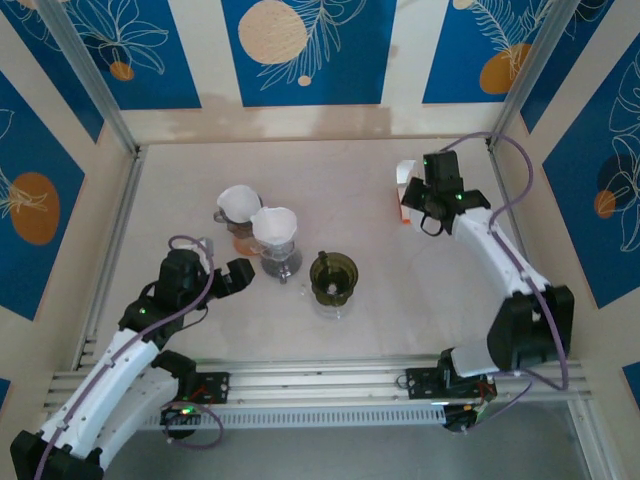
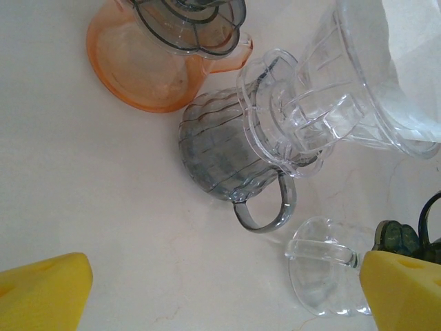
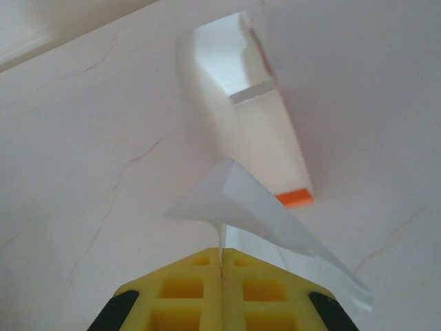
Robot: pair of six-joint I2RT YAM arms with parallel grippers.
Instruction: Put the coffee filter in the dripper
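Observation:
My right gripper is shut on the edge of a white paper coffee filter, which hangs just in front of the white and orange filter box. In the top view this gripper sits at the box at the far right. An empty dark green dripper stands at the table's middle. My left gripper is open, well above the table to the left of the drippers. Its yellow fingertips frame tabletop with glassware on it, and the green dripper's edge shows at the right.
Two other drippers with white filters stand left of the green one: one on an orange server, one on a grey server. In the left wrist view the grey server lies close ahead, with a clear glass piece beside the right finger.

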